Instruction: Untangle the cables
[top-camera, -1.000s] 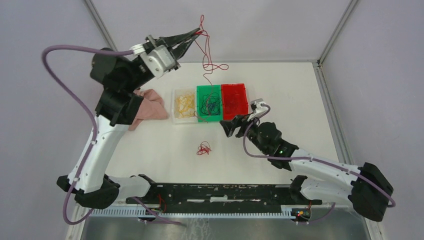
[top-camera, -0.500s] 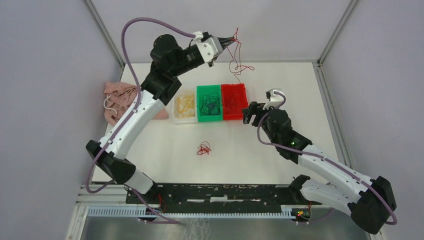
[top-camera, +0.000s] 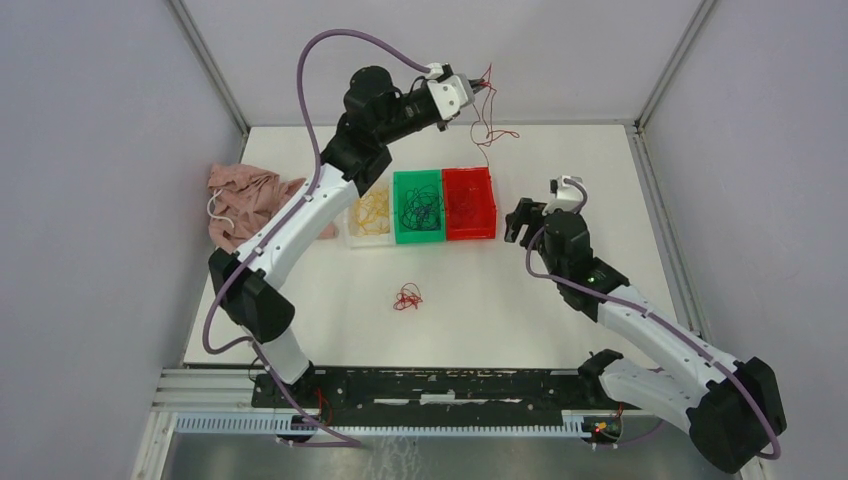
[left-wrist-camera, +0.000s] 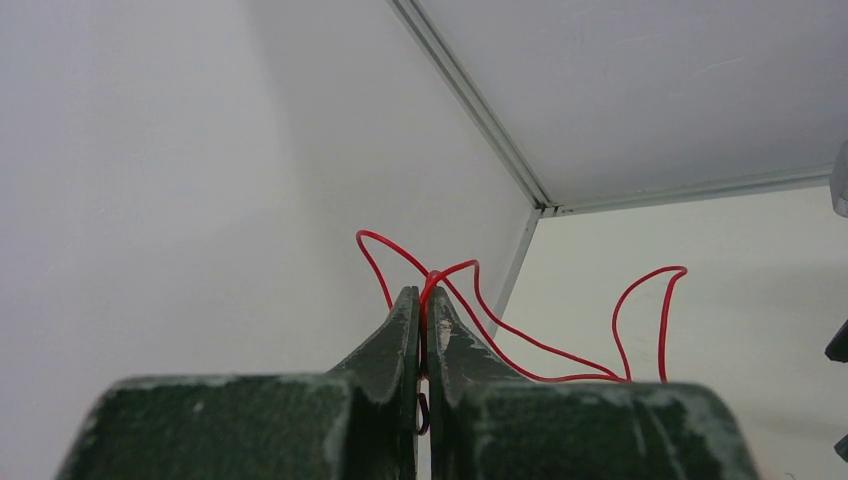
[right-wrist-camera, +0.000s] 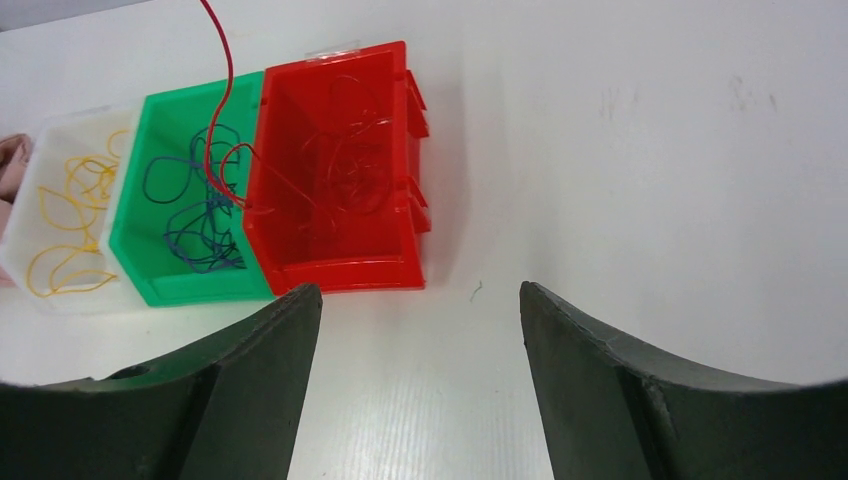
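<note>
The left hand (top-camera: 483, 88) is up high over the far edge of the tabletop (top-camera: 520, 320), its two fingers pinched tight on a red cable (top-camera: 487, 125). From the left wrist you see the cable clamped right at the fingertips, with loops springing out beyond them and off to the right. The rest of it hangs down in loose curls toward the bins, and from the right wrist its lower end dangles around the wall shared by the green bin (top-camera: 418, 206) and the red bin (top-camera: 469, 203); whether it touches I cannot tell. Three bins sit side by side in a row: a white bin (top-camera: 369, 212) with yellow cables (right-wrist-camera: 65, 230), the green one with dark cables (right-wrist-camera: 190, 215), and the red one with thin red loops (right-wrist-camera: 345, 170). The right hand (top-camera: 527, 215) hovers just right of the red bin, spread wide and holding nothing. A small red tangle (top-camera: 407, 297) lies alone on the tabletop nearer the arm bases. A pink cloth (top-camera: 245, 200) sits crumpled at the left edge
</note>
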